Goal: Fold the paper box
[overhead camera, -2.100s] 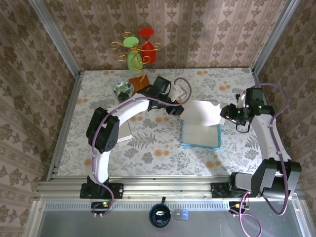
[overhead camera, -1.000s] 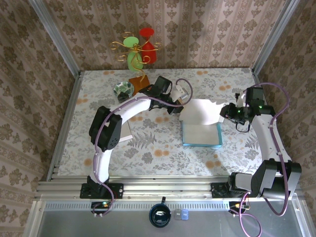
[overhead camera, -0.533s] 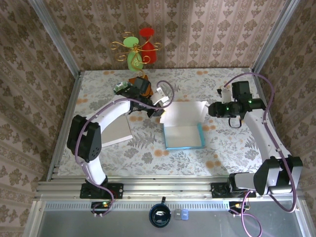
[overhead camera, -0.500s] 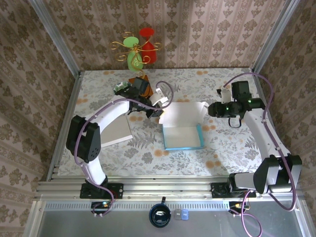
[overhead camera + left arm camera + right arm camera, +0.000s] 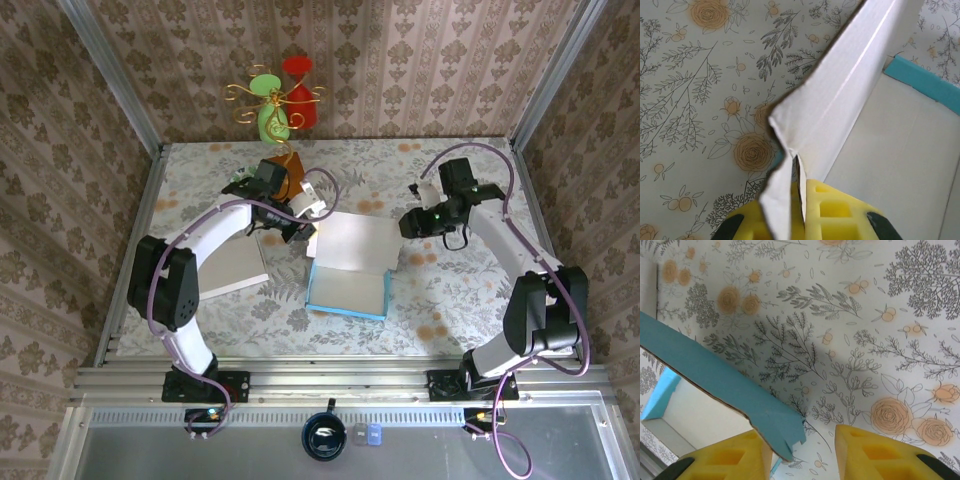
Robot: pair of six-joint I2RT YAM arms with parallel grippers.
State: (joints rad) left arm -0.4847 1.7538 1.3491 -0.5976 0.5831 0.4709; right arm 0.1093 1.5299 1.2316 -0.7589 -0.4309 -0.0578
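The left hand (image 5: 799, 186) is clamped on the creased corner of a white flap (image 5: 840, 95) of the paper box (image 5: 346, 292), the flap rising just ahead of its fingers above the floral desk (image 5: 700, 100); the right hand (image 5: 802, 440) has its fingers apart, with the torn tip of a blue flap (image 5: 725, 385) in the gap, right beside one finger and apart from the other. Between the two hands the paper box sits open on the desk, white lid raised; beyond the left hand stands a red and green ornament (image 5: 280, 100).
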